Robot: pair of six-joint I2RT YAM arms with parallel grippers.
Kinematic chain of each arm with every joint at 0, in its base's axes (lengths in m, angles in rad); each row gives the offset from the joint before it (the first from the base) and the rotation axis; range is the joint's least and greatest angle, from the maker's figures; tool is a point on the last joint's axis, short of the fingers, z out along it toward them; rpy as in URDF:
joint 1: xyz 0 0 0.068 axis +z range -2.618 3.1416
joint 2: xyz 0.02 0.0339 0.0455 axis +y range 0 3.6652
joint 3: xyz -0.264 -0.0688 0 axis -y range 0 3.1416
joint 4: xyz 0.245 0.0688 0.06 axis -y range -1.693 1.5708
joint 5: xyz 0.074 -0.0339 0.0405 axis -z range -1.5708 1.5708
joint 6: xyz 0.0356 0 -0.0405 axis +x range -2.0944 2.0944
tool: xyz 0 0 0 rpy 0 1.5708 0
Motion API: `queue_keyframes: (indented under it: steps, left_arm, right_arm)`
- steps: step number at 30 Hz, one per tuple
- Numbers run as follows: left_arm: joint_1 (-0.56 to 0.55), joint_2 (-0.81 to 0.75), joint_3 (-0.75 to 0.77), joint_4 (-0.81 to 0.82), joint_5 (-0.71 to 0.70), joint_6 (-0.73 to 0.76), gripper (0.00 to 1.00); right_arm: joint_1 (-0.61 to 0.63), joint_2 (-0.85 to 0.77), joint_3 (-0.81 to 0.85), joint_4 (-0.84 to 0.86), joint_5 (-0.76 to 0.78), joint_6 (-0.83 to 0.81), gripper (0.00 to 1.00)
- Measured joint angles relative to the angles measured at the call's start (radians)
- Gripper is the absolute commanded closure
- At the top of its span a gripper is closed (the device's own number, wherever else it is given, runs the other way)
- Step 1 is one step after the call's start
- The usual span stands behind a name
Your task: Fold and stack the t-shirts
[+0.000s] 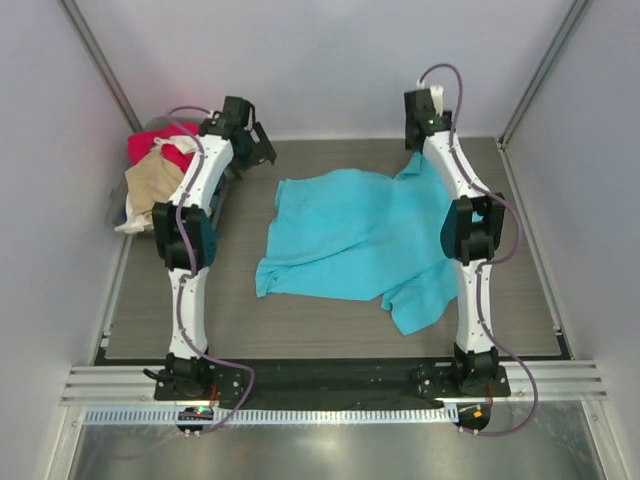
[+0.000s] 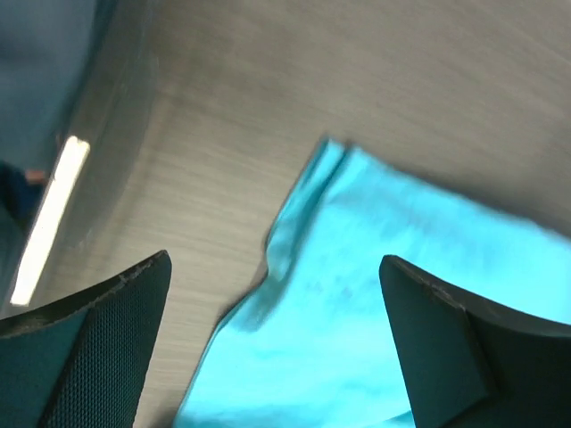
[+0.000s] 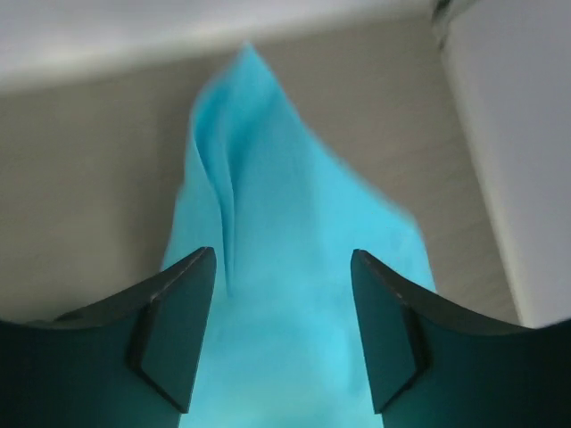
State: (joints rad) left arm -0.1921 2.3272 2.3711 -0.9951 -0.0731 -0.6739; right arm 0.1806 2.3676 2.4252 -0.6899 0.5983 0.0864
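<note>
A bright turquoise t-shirt [image 1: 355, 235] lies spread and rumpled on the table, one sleeve reaching the far right. My left gripper [image 1: 262, 148] hangs open above the bare table just off the shirt's far left corner [image 2: 330, 156]; that corner shows between its fingers [image 2: 428, 339]. My right gripper [image 1: 422, 128] is open above the shirt's far right sleeve [image 3: 285, 267], with the cloth still between its fingers. Red [image 1: 150, 145], tan [image 1: 155, 185] and cream-white [image 1: 130, 222] shirts lie piled at the far left.
The piled shirts sit in a clear grey bin [image 1: 118, 205] at the table's far left edge. Pale walls enclose the table on the left, back and right. A metal rail [image 1: 330, 385] runs along the near edge by the arm bases.
</note>
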Motion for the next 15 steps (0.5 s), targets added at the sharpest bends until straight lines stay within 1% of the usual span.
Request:
queue_keyframes:
  steps: [2,4,7,8,9,12,15]
  left_arm:
    - [-0.012,-0.107,-0.190,0.045,0.008,0.000,0.00]
    - [-0.029,-0.264,-0.401,0.081,0.013,0.000,0.00]
    - [-0.062,-0.486,-0.623,0.147,0.006,0.001,0.00]
    - [-0.067,-0.512,-0.647,0.158,0.005,0.001,0.00]
    - [-0.087,-0.596,-0.739,0.222,0.003,0.000,0.00]
    - [-0.118,-0.678,-0.893,0.336,0.015,-0.004,0.00]
    - [-0.130,-0.652,-1.008,0.429,0.043,-0.009,0.02]
  right_arm:
    - [0.007,-0.032,-0.205,-0.025,-0.047,0.030,0.25]
    - [0.014,-0.093,-0.369,-0.063,-0.083,0.063,0.25]
    - [0.024,-0.220,-0.514,-0.083,-0.114,0.101,0.25]
    - [0.026,-0.284,-0.555,-0.082,-0.123,0.114,0.25]
    - [0.024,-0.334,-0.580,-0.081,-0.129,0.124,0.25]
    - [0.006,-0.470,-0.659,-0.043,-0.158,0.155,0.26]
    - [-0.031,-0.514,-0.719,-0.001,-0.203,0.178,0.27]
